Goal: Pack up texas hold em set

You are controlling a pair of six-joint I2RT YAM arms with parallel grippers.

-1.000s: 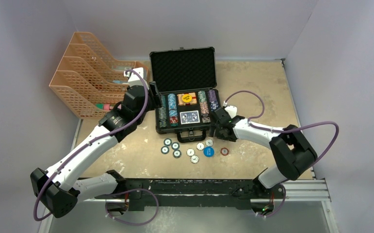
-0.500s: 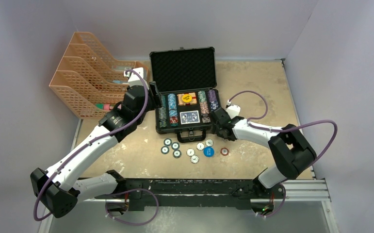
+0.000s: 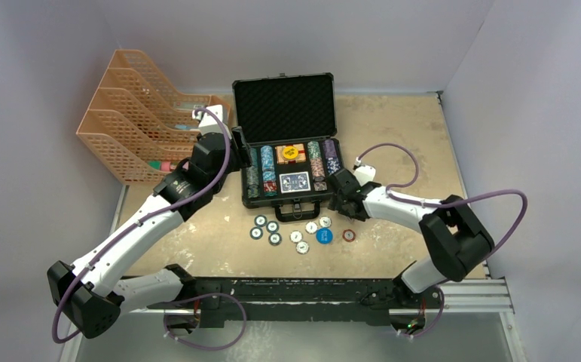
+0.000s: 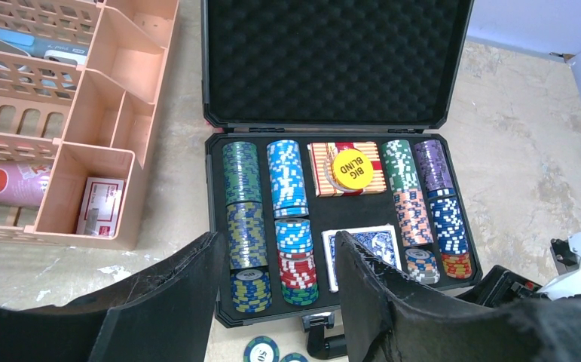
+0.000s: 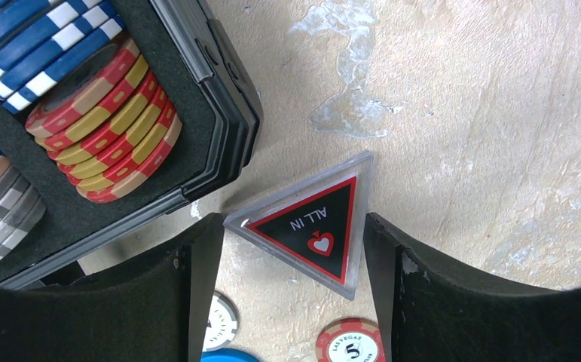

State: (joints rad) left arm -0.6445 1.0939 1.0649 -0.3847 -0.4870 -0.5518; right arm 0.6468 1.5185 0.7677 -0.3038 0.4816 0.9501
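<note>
Black foam lines the open case point(image 3: 283, 109), which stands at 12 o'clock on the table point(image 3: 408, 136) with its lid upright. Rows of chips point(image 4: 242, 204) fill its slots. A blue-and-white card deck point(image 4: 362, 253) lies flat at the tray's 6 o'clock, and a yellow button point(image 4: 350, 169) rests on a striped pack point(image 4: 321, 177) at its 12 o'clock. Loose chips point(image 3: 296, 232) are scattered on the table at the case's 6 o'clock, near the handle.

The left gripper point(image 4: 279, 245) hangs over the case's 9 o'clock side, fingers spread and empty. The right gripper point(image 5: 291, 226) sits low at the case's 4 o'clock corner, spread around a triangular "ALL IN" marker point(image 5: 313, 224) lying flat on the table. A finger is just beside each edge, but contact cannot be told. An orange organiser point(image 3: 136, 113) stands at 10 o'clock.
</note>
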